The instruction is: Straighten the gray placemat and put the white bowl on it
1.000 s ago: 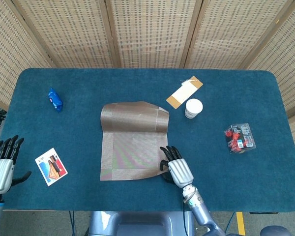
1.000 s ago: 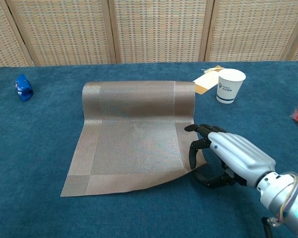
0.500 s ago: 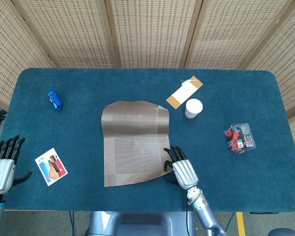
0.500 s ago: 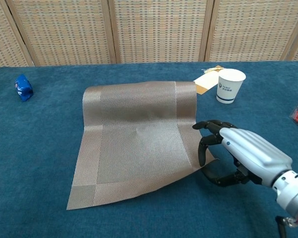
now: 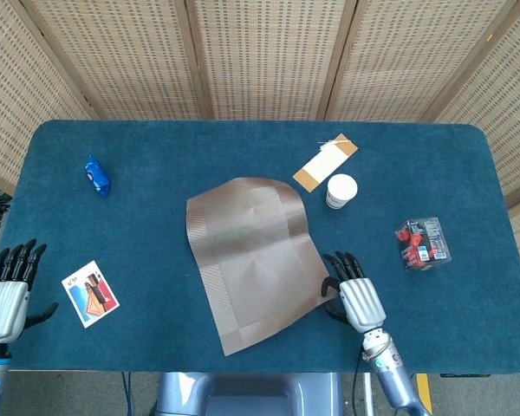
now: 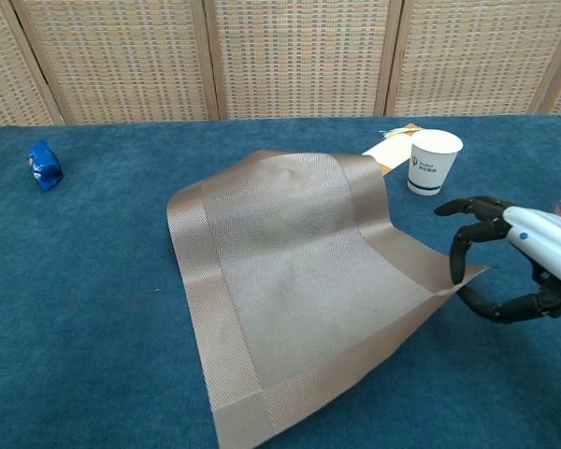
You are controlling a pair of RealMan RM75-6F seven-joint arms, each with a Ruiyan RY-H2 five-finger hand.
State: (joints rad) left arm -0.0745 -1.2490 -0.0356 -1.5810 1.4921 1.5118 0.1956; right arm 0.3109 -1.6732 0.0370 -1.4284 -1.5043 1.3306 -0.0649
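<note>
Right hand (image 6: 514,267) pinches the near right corner of the placemat (image 5: 256,260) between thumb and curled fingers, that corner lifted off the table (image 5: 156,156). Left hand (image 5: 4,290) hangs at the table's near left edge, fingers straight and apart, holding nothing.

The placemat lies mid-table but skewed — its borders run at a slant to the table edge, and the far part humps up rather than lying flat. No bowl shows; the one white vessel is a paper cup (image 5: 341,190) just beyond the mat's far right corner, beside a tan card (image 5: 325,162).

Risks, as I judge them: the pinch covers only a small bit of corner, so a quick tug could slip it free and drop the mat crooked. Swinging the corner further right would worsen the skew. A pull toward the cup could knock it over — mat and cup are close. The hump may fold into a crease if pressed down before the mat is drawn taut.
</note>
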